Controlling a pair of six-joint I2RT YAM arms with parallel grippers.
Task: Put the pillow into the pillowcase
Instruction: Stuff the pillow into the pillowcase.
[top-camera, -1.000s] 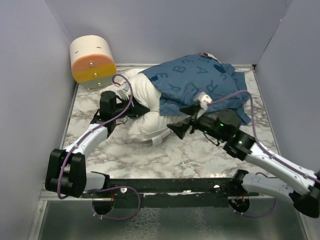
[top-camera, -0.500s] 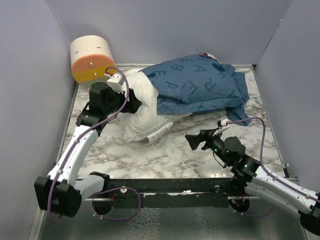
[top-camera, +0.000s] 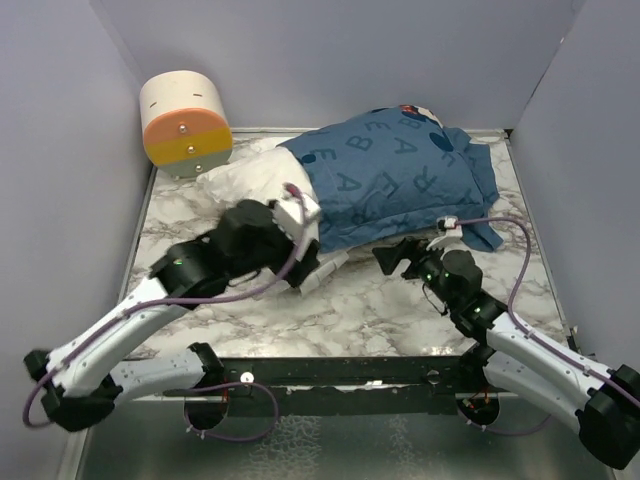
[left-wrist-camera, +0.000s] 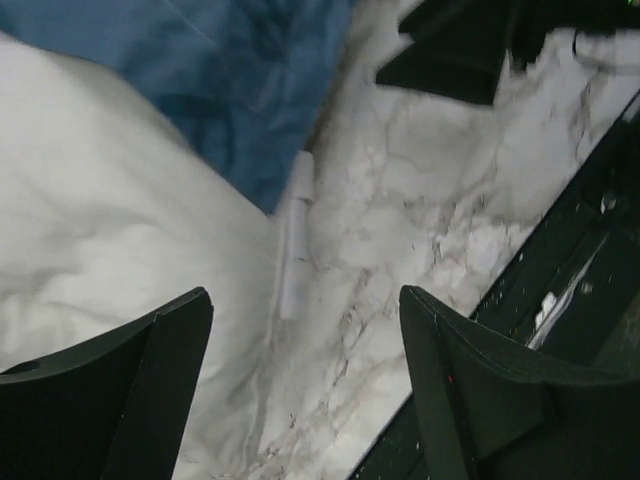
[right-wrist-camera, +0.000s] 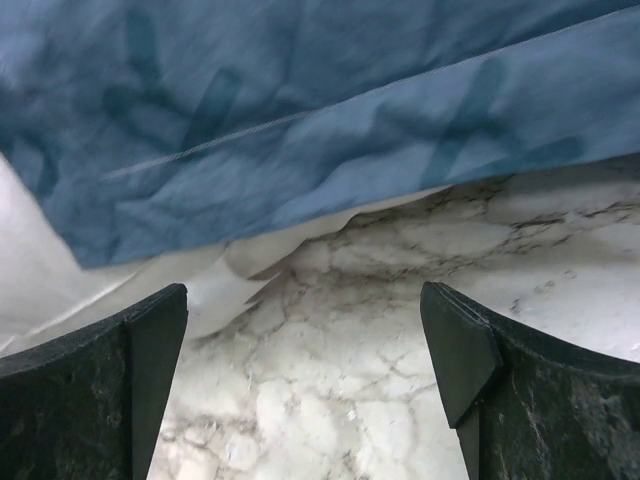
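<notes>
Top external view: the large plump white fabric pillow (top-camera: 262, 185) lies on the marble-patterned table (top-camera: 380, 310). Its right-hand portion is covered by the medium blue thin fabric pillowcase (top-camera: 395, 170), printed with darker blue letters. The pillow's left end projects bare from the pillowcase opening, toward the table's left side. In the right wrist view, white fabric emerges beneath the blue hem. This suggests the covered part is inside the sack, though this cannot be confirmed.

Left gripper (left-wrist-camera: 300, 300): jaws spread, holding nothing. It is positioned over the near edge of the exposed pillow, close to a small white label strip (left-wrist-camera: 294, 250).

Right gripper (right-wrist-camera: 305, 295): jaws spread wide, empty. It is aimed at the near hem of the pillowcase, above bare table.

Progress assessment: insertion appears more than half complete. Work left, as judged: bring the pillowcase opening over the exposed left end, or push that end inward, then seat the corners.
</notes>
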